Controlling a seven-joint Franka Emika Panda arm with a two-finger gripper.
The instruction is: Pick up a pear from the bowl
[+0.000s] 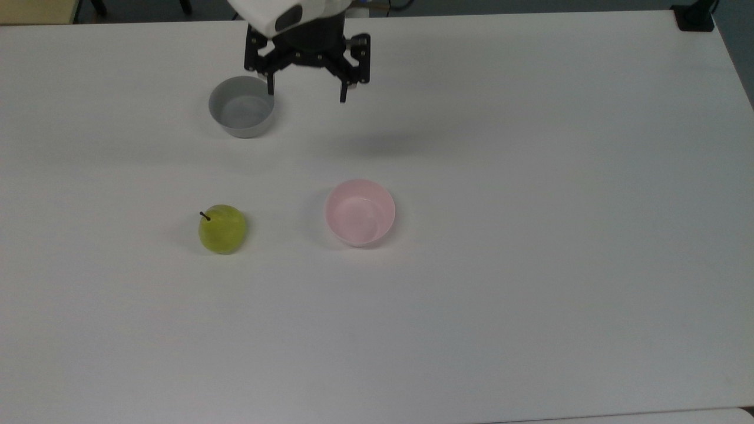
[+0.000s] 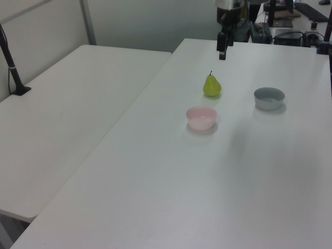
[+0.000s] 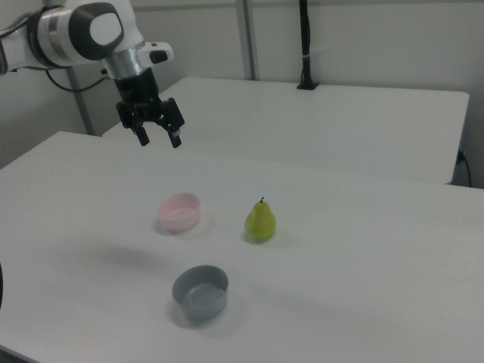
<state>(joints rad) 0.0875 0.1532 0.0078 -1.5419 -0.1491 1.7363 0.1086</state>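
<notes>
White tabletop (image 1: 530, 176), small pale pink plastic bowl (image 1: 359, 212) sitting empty, roundish yellow-green pear (image 1: 222, 229) upright well beside the bowl, grey round bowl (image 1: 241, 106) near it, black two-finger gripper (image 1: 307, 88) raised above, fingers spread, holding nothing.

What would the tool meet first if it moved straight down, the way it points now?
Probably bare table: the open tool hangs high, apparently between the grey bowl and pink bowl. Depth is uncertain.

Pear (image 3: 260, 221) upright beside pink bowl (image 3: 179, 212)
</notes>
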